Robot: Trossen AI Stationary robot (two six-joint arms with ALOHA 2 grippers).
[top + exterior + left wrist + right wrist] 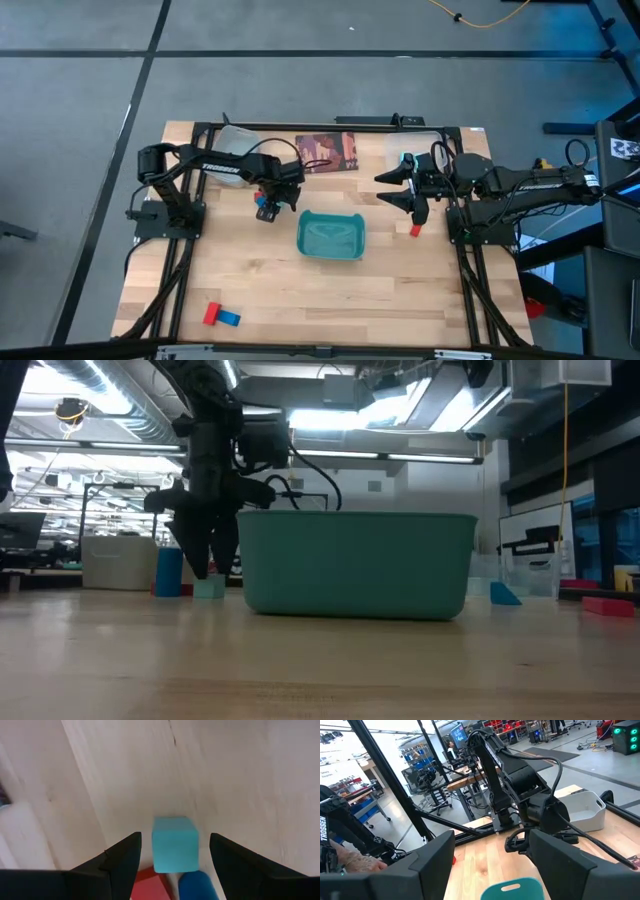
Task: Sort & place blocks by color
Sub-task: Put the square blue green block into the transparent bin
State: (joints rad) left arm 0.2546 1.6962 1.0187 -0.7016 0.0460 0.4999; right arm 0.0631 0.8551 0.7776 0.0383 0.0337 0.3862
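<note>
Sorting is standing barely begun: teal tray (pixel 331 236) empty. Left pincer (pixel 172 857) is hovering open around a cyan block (pixel 173 843) beside red and blue ones. Right pincer (pixel 400 187) is waiting open, empty. Other blocks are lying scattered across the desk (pixel 330 290).

Light wooden table (pixel 250 275), teal tray (pixel 331 236) at centre, printed card (pixel 327 152) behind, red, blue and cyan blocks (pixel 221 316) scattered

Two arms work at one table (pixel 300 290). One teal tray (pixel 331 236) and one printed card (pixel 326 152) lie there. Visible blocks: three red (pixel 211 314), two dark blue (pixel 230 319), two cyan (pixel 174 844).
</note>
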